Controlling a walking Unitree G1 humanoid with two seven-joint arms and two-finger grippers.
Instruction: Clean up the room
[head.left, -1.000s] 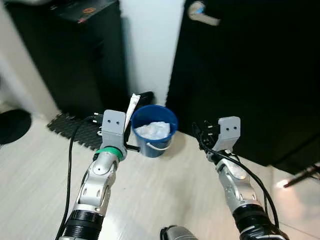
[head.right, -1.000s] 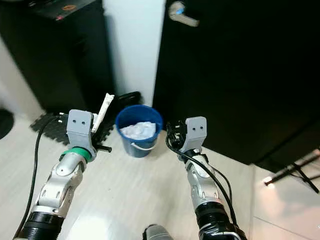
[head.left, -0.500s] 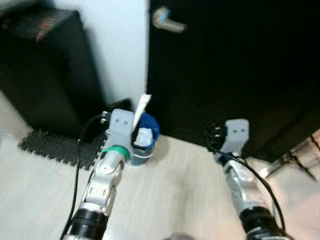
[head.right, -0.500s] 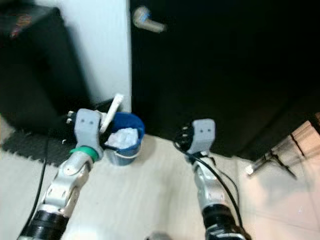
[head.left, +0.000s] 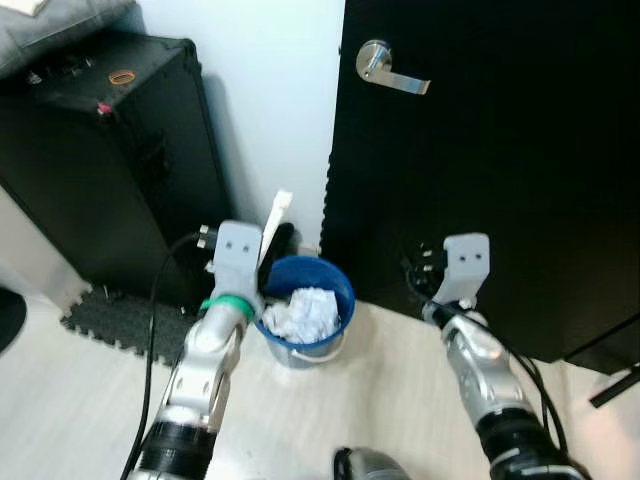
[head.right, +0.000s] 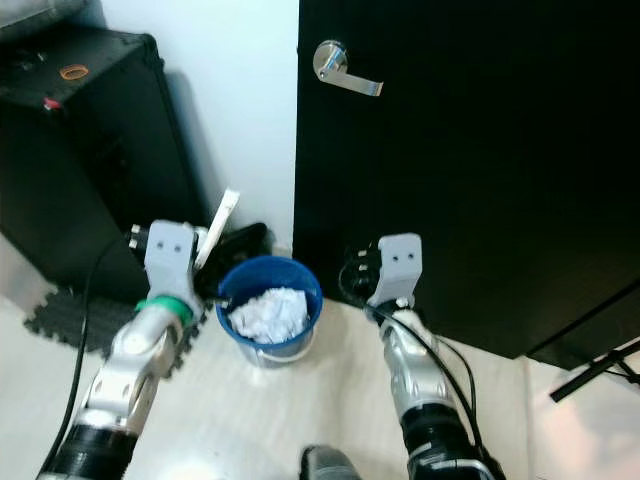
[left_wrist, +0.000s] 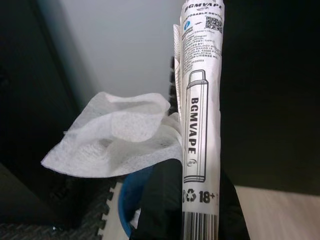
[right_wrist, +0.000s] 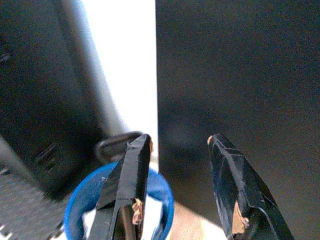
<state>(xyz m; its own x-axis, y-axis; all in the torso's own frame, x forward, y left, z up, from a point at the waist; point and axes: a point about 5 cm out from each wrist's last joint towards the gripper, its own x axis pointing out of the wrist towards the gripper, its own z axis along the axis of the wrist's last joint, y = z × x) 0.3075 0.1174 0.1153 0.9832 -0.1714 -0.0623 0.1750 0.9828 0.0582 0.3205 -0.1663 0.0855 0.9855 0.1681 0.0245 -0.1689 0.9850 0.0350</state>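
Observation:
A blue bucket (head.left: 306, 322) with crumpled white paper (head.left: 302, 312) inside stands on the pale floor by the black door. My left gripper (head.left: 262, 262) is raised just left of the bucket, shut on a long white vape wrapper (left_wrist: 200, 95) and a white tissue (left_wrist: 117, 137); the wrapper (head.left: 275, 222) sticks up above the wrist. My right gripper (right_wrist: 175, 145) is open and holds nothing, right of the bucket (right_wrist: 90, 200) and above the floor, facing the door. Its wrist (head.left: 462, 270) is level with the left one.
A black door (head.left: 500, 150) with a silver lever handle (head.left: 385, 68) fills the right side. A black case (head.left: 100, 170) stands at the left against the white wall, with a dark foam mat (head.left: 125, 318) at its foot. A black cable (head.left: 150, 340) runs along my left arm.
The camera has swung and steadied, so the bucket, door and case sit differently in view. My left gripper still holds the wrapper beside the bucket; the right stays open.

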